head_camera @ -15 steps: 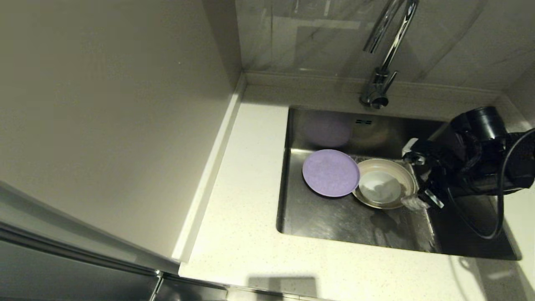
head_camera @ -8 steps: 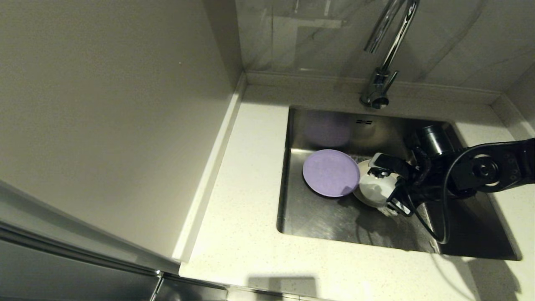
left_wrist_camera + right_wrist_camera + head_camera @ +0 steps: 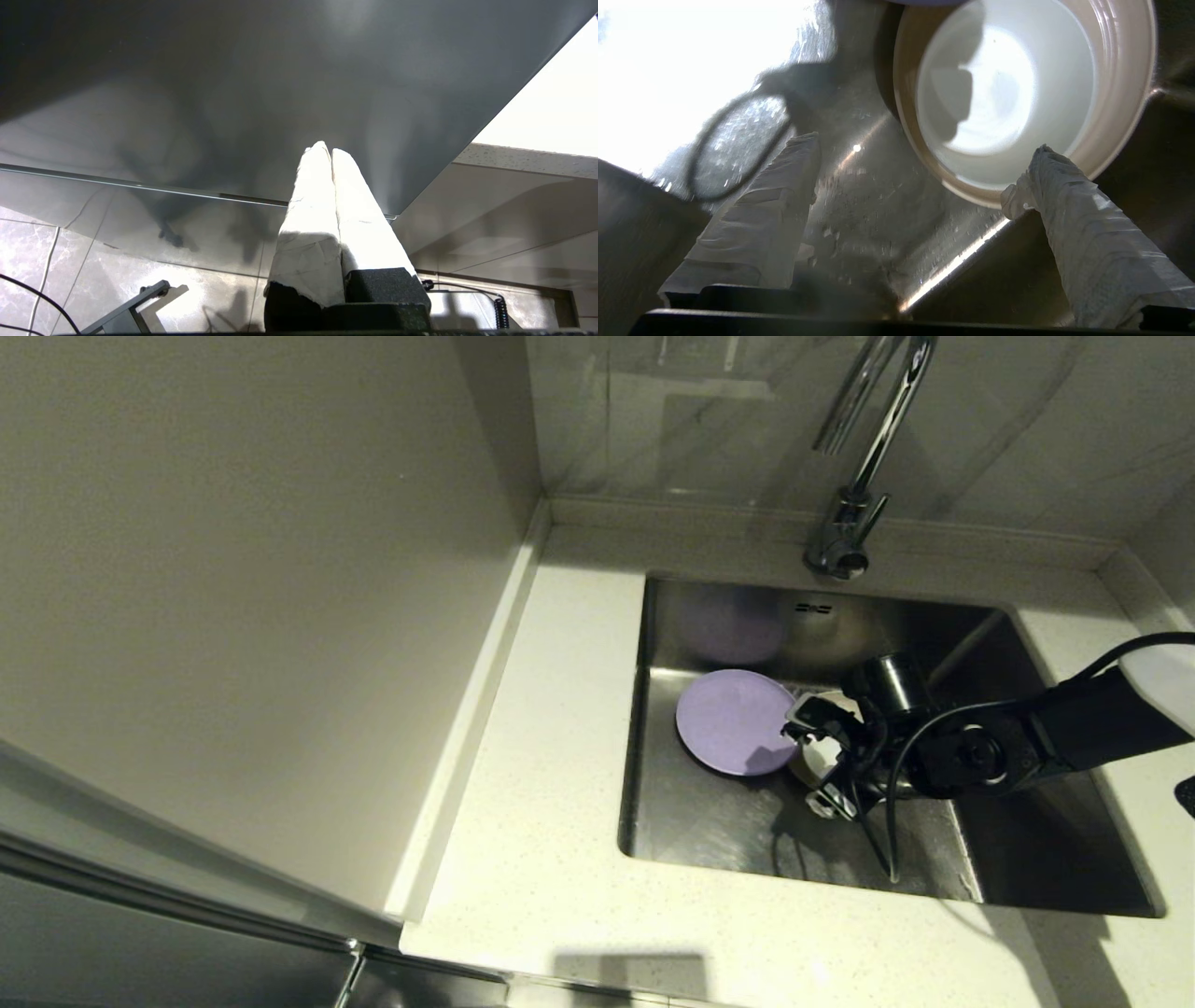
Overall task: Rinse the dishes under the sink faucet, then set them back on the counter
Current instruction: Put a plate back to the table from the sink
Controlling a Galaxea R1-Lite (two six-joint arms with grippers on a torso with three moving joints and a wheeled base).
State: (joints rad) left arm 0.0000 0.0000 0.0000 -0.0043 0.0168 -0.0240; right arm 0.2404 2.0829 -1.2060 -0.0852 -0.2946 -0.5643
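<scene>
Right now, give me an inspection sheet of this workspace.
Surface: speckled counter around a steel sink.
Job's things: purple plate in the sink; white bowl sits in the beige plate beside it; faucet behind, no water seen.
Clutter: nothing seen.
Grippers: right gripper open, low in the sink at the beige plate's rim, holding nothing; left gripper shut, parked by a cabinet.
Cables: black cable loops off the right arm.
Surroundings: marble backsplash, grey panel to the left.
</scene>
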